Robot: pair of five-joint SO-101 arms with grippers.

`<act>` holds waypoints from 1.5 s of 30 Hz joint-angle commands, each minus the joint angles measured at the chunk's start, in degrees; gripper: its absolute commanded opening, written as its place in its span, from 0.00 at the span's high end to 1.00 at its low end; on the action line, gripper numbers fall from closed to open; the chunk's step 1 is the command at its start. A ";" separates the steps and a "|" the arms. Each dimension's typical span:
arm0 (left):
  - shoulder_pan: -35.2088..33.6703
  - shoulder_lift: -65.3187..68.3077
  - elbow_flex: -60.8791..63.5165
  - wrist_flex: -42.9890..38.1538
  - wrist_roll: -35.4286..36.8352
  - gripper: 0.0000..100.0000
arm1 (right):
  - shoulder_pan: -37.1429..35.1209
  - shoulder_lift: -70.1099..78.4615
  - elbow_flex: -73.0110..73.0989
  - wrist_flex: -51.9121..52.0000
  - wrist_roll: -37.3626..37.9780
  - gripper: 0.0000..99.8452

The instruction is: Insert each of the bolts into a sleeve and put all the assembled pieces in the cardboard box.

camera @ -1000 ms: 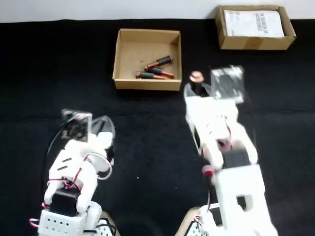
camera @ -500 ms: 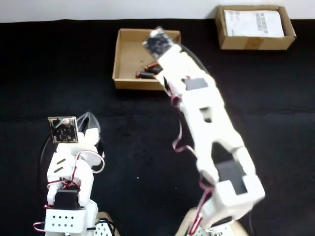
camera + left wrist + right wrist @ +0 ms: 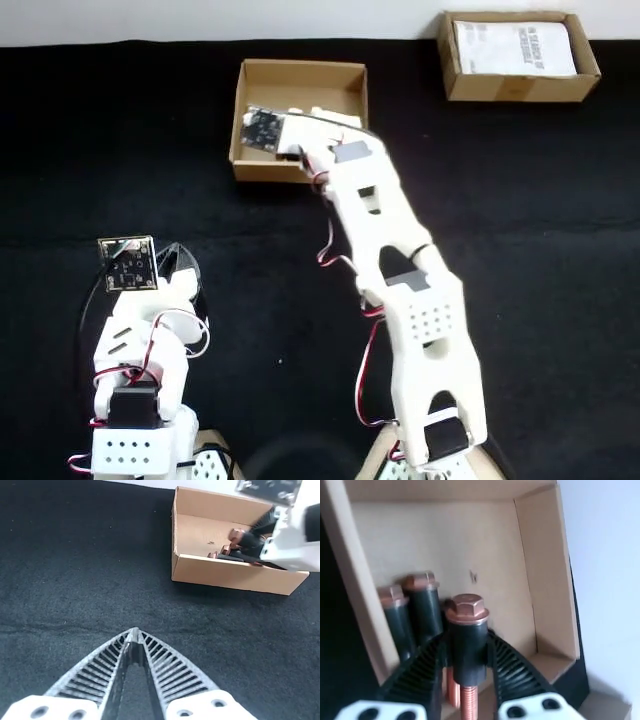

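My right gripper [image 3: 466, 645] is opening around an assembled piece [image 3: 465, 611], a copper bolt in a black sleeve, upright inside the cardboard box [image 3: 540, 570]. Three more assembled pieces [image 3: 422, 605] lie by the box's near wall. In the high view the right arm stretches over the box [image 3: 300, 66], with its gripper [image 3: 310, 118] above the box floor. My left gripper [image 3: 134, 632] is shut on nothing, low over the black cloth, well short of the box [image 3: 235, 575]. It sits at the lower left [image 3: 185, 262] in the high view.
A second cardboard box [image 3: 518, 85] with a printed sheet in it stands at the back right. Black cloth covers the table. The right arm lies diagonally across the middle of the table.
The right arm has swung left from beside the box to over its inside, carrying the assembled piece. The left arm has drawn back a little.
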 commanded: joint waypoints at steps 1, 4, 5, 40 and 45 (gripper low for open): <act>1.36 -1.01 0.84 0.62 -0.35 0.99 | -1.54 0.22 -4.35 -0.75 1.05 0.81; 1.45 -1.01 0.84 0.79 -0.35 0.99 | -1.98 -0.04 -4.62 4.70 0.97 0.77; 1.45 -1.01 0.84 0.79 -0.35 0.99 | -2.24 -0.13 -4.88 7.69 0.88 0.77; 1.19 21.67 1.27 -16.35 -0.35 0.99 | 5.41 -68.70 3.56 69.32 -74.73 0.98; 1.19 24.13 1.27 -16.18 -0.35 0.99 | 5.41 -89.71 29.41 68.97 -74.73 0.98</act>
